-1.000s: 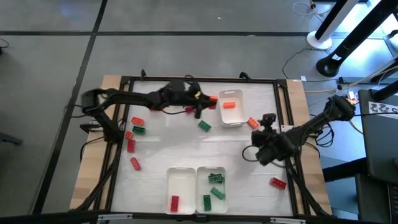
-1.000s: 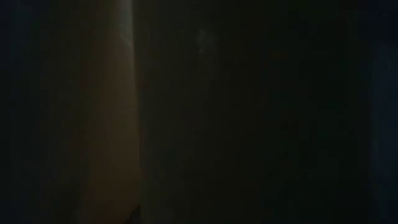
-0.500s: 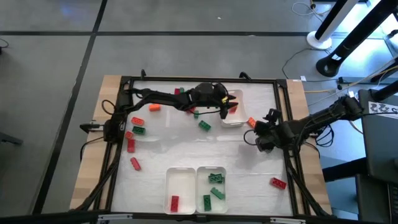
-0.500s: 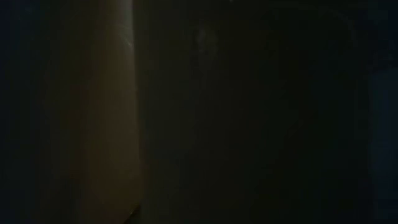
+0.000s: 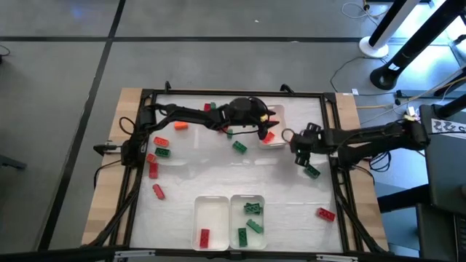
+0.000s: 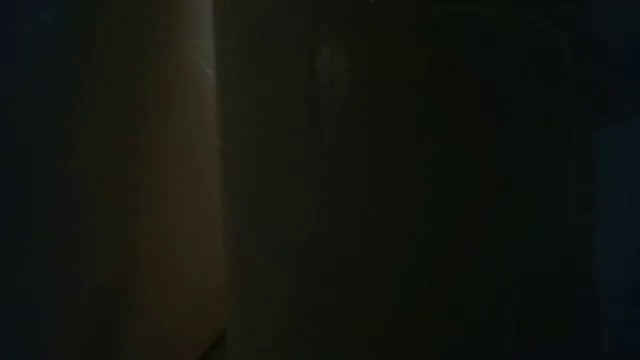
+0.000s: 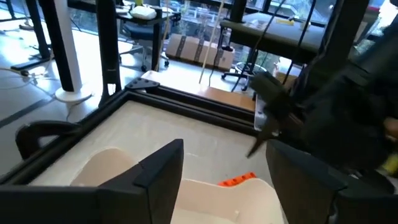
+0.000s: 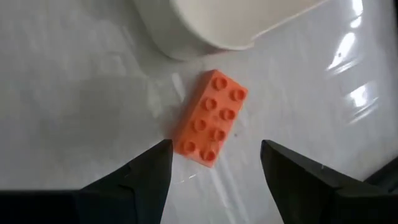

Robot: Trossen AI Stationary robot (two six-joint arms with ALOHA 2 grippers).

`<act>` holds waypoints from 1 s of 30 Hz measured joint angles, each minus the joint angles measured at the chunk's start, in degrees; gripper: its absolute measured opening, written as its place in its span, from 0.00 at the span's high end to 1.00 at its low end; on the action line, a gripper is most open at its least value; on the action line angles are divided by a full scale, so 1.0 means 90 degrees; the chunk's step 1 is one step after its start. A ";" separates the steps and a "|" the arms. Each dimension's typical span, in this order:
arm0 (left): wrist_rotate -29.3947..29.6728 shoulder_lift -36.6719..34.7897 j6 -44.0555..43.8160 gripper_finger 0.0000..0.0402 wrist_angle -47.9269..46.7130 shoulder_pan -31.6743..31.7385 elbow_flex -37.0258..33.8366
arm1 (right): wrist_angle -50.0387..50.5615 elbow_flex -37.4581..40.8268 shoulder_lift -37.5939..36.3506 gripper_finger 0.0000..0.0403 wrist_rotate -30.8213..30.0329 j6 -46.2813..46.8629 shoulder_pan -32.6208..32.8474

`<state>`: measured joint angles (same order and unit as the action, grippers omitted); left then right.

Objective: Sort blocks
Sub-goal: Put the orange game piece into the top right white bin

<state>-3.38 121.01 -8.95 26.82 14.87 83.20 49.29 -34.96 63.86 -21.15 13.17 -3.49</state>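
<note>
My left gripper (image 5: pixel 267 131) (image 7: pixel 225 149) hangs open over the far white tray (image 5: pixel 274 114), with nothing between its fingers. An orange block (image 7: pixel 237 180) lies in that tray. My right gripper (image 5: pixel 297 146) (image 8: pixel 214 168) is open above the table, right of that tray. Its fingers stand some way above an orange eight-stud block (image 8: pixel 210 124) without touching it. The block lies flat, studs up, by the tray's corner (image 8: pixel 205 37). In the high view the gripper hides it. The low view is dark.
Two white trays stand at the near edge: one (image 5: pixel 211 218) with a red block, one (image 5: pixel 248 218) with green blocks. Loose blocks lie at the left (image 5: pixel 161 147), by the far edge (image 5: pixel 180 125), mid-table (image 5: pixel 239 147), and right (image 5: pixel 312 172) (image 5: pixel 325 213).
My left gripper has swung toward the table's right, from mid-table at the far edge to over the far tray. My right gripper has moved toward the far tray and stands over the orange block beside it, uncovering a green block on the table's right.
</note>
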 joint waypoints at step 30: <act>-0.0051 -0.0005 0.0344 0.45 -0.0824 -0.0108 0.0000 | -0.0719 0.0005 0.0629 0.40 0.2195 -0.0658 -0.2241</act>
<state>-3.84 120.97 -5.85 19.41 13.89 83.20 42.82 -34.92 69.51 -1.39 7.24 -23.66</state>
